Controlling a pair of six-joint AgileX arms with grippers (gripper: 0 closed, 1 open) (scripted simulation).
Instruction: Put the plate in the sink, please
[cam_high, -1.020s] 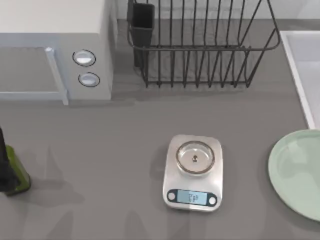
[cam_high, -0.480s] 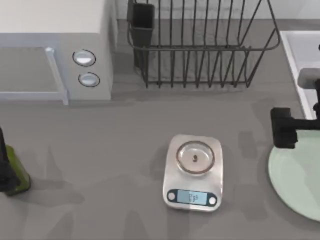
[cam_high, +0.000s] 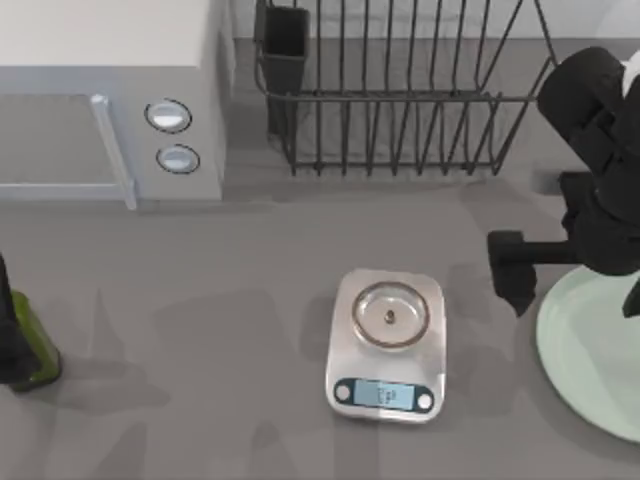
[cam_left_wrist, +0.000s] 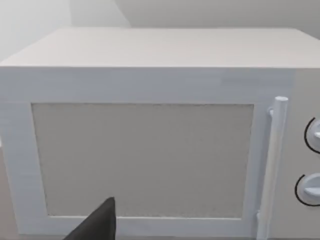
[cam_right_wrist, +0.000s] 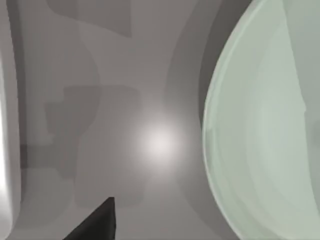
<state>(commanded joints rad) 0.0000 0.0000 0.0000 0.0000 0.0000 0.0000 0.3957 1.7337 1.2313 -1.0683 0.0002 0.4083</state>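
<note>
Currently the plate (cam_high: 590, 350) lies flat on the counter (cam_high: 230, 280) at its right edge; right claw (cam_high: 540, 255) hovers beside its rim, finger spread untellable. Flat glossy rim could slip any shallow pinch.

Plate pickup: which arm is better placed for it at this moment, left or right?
Right, I'd judge. The right gripper hangs just off the plate at the table's right edge, while the left gripper faces the microwave across the table.
</note>
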